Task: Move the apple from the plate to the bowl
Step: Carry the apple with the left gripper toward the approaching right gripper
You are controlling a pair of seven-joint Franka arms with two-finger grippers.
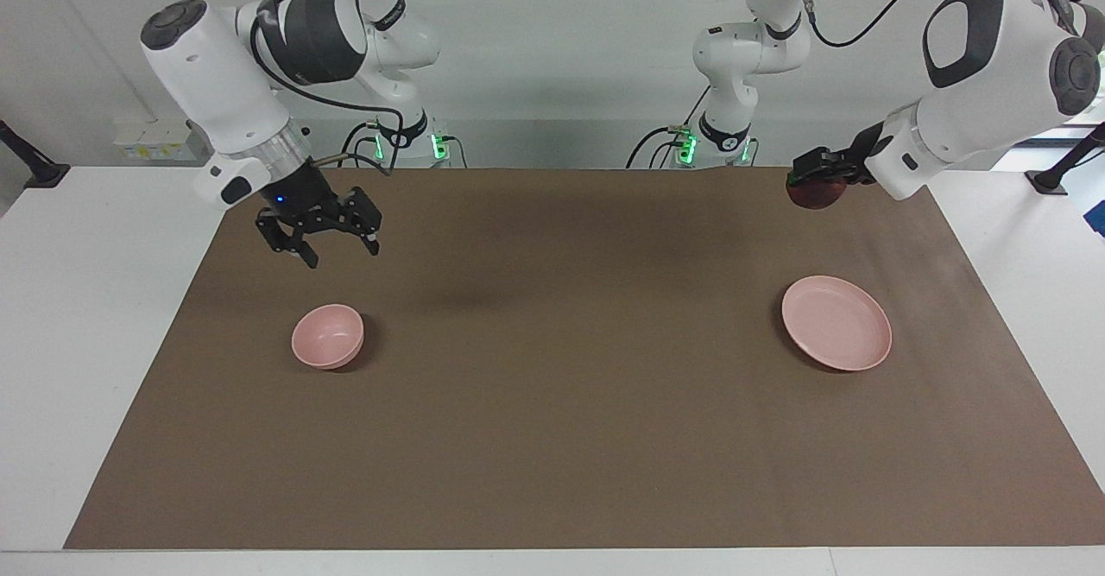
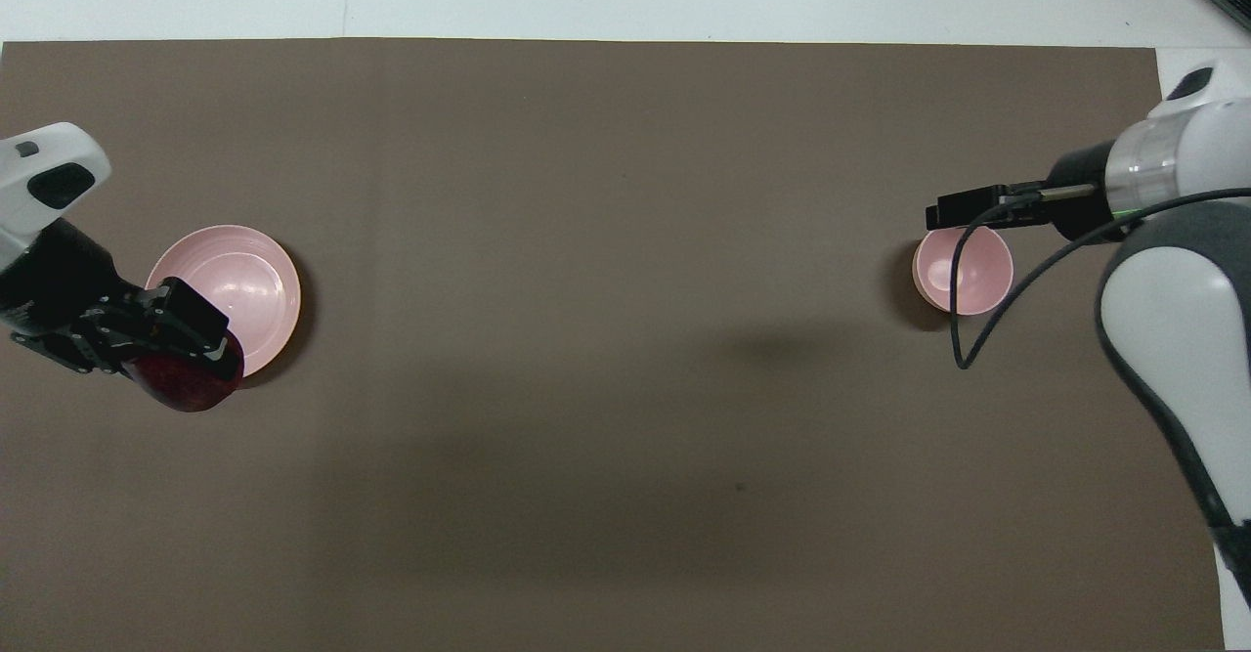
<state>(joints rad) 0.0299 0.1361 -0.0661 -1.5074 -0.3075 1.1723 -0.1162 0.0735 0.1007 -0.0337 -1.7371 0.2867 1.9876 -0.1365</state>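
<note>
Apple [image 1: 816,193] off the plate [image 1: 837,323] — pinched in the left gripper [image 1: 820,180], up in the air over the mat near the plate's robot-side rim. Plate now bare. Left to do: carry across to the bowl [image 1: 328,336] at the right arm's end & drop in. Right gripper [image 1: 332,235] hangs above the mat beside the bowl, fingers spread — poss. obstruction w/ its cable [image 2: 963,310]. Brown mat [image 1: 561,386] betw. the dishes holds nothing else.

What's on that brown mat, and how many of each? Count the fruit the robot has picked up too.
Plates: 1, the plate, bare.
Bowls: 1, the bowl, with nothing in it.
Apples: 1, the apple, held in the air by the left gripper.
Total: 3.
</note>
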